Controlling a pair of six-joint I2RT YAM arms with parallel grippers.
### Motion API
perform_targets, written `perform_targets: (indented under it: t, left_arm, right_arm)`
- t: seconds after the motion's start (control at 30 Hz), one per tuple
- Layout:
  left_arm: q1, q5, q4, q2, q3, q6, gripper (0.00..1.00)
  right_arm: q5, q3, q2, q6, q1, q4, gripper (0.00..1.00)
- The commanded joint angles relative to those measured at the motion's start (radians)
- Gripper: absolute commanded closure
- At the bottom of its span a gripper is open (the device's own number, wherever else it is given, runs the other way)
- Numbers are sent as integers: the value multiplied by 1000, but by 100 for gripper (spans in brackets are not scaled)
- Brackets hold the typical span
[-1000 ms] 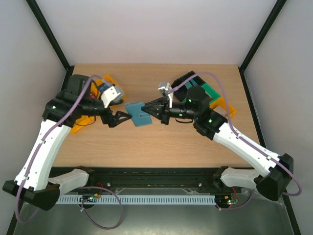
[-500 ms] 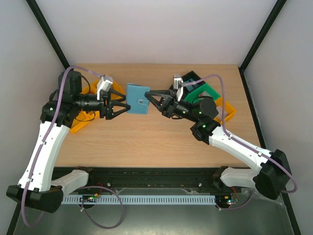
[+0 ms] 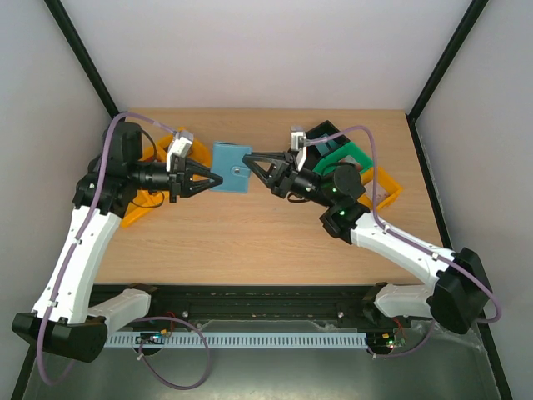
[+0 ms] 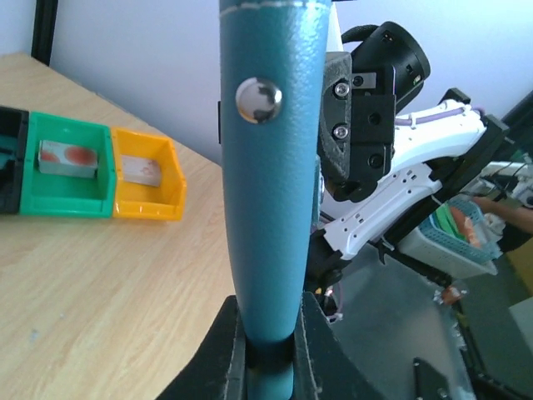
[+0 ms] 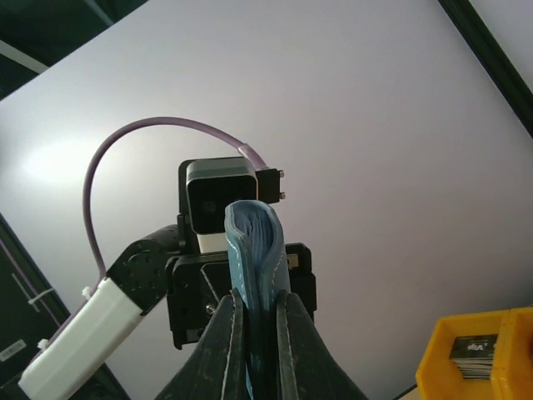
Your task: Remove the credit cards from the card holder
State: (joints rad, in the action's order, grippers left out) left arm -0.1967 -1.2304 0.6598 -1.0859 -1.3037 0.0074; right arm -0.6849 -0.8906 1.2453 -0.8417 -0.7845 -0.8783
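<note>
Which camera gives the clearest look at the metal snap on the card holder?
The left wrist view: the snap sits large and sharp on the card holder, pinched in the left gripper. The top external view shows it only as a tiny dot. The right wrist view shows just the holder's edge, no snap.

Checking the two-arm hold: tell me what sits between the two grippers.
The card holder, pinched by left gripper and right gripper; top view shows it.

Lighting bright, even, diffuse; faint soft shadows on the table [image 3: 250, 242]; pinpoint glare on the snap [image 4: 258, 100] of the card holder [image 4: 266, 208]; holder blurred at 6 o'clock in both wrist views; right wrist backdrop washed brightest toward 9 o'clock.
</note>
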Motion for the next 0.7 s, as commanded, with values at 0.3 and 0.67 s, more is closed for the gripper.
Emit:
perform_targets:
  t: [0.3,0.67]
  left_arm:
    - [6,410,-85,11,46,-95,98]
    - [15,490,-94,9,64,-103,98]
  right_arm:
    - [661,-276,-28,287,-22,850,64]
    - [888,-534,188,437,-275,1042,62]
